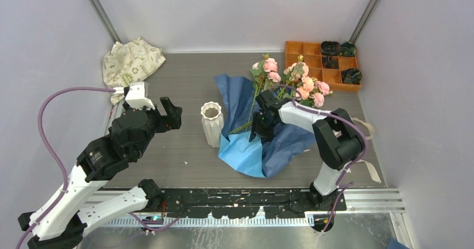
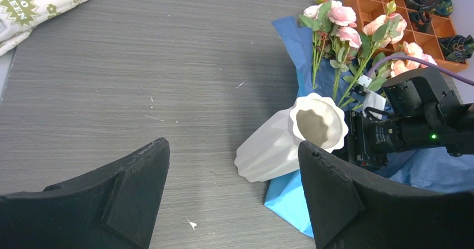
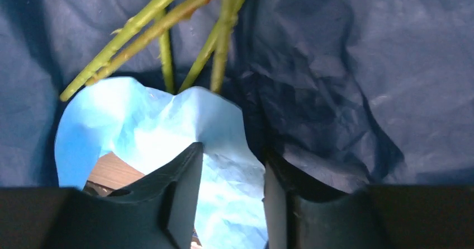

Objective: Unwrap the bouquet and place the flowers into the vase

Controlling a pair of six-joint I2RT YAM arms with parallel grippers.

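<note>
At the back, far left of the vase (image 1: 212,124), a cream patterned cloth (image 1: 131,61) lies bunched. Nearer, still left of the vase, the left gripper (image 2: 233,151) hovers over bare worktop (image 1: 184,81), jaws spread wide with nothing between them. The vase stands upright, the spread-open blue wrapping paper (image 1: 279,145) just beside it on the right. There the right gripper (image 3: 232,170) sits low over the paper, jaws narrow. A pale blue fold shows in the gap, but I cannot tell whether they pinch it. The flowers (image 1: 304,84) lie on the paper, right of and behind the vase, stems (image 3: 167,14) towards it. Their blooms point towards the orange tray (image 1: 288,56), farthest right.
</note>
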